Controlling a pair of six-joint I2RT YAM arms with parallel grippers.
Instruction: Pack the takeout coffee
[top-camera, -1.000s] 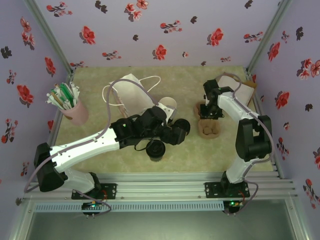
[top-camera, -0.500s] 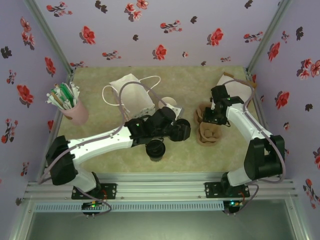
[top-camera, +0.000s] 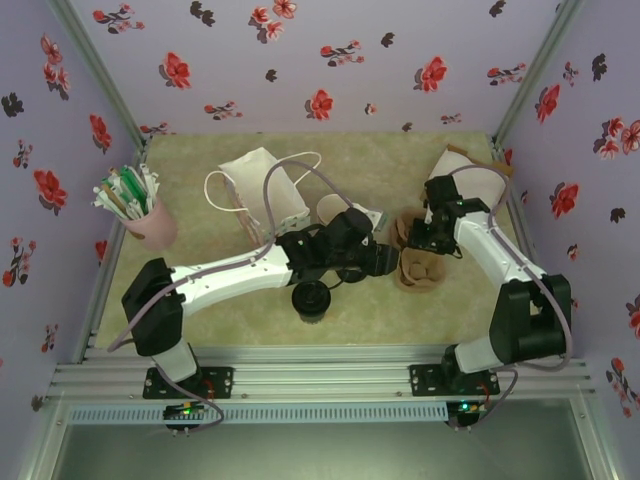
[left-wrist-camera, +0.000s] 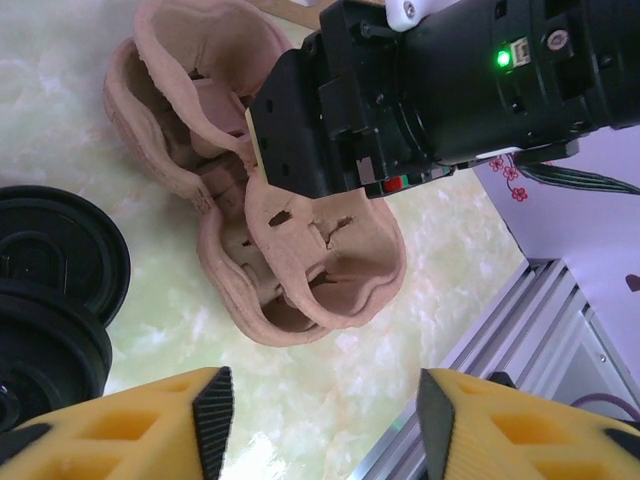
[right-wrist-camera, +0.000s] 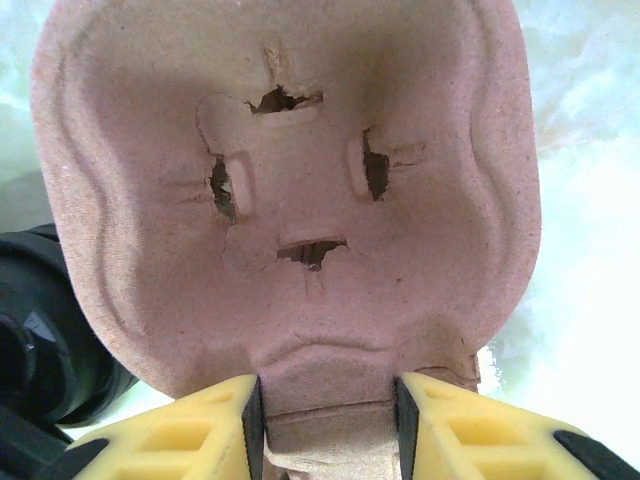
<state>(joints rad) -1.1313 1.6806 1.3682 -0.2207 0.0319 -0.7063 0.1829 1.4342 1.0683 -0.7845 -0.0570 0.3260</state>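
We judge the packing barely begun. The takeout coffee (top-camera: 312, 298) stands on the table (top-camera: 230, 320), near and left of the pulp cup carrier (top-camera: 418, 262), held by nothing. The right gripper (right-wrist-camera: 327, 395) has the carrier's middle bridge between its fingers. The left gripper (left-wrist-camera: 323, 390) is about half open, with nothing between its fingers. Left to do: seat the coffee in 1 cell. The top view places the coffee. The right wrist view gives the grip and the cell's 4 slits, which are too fine to make out from above.
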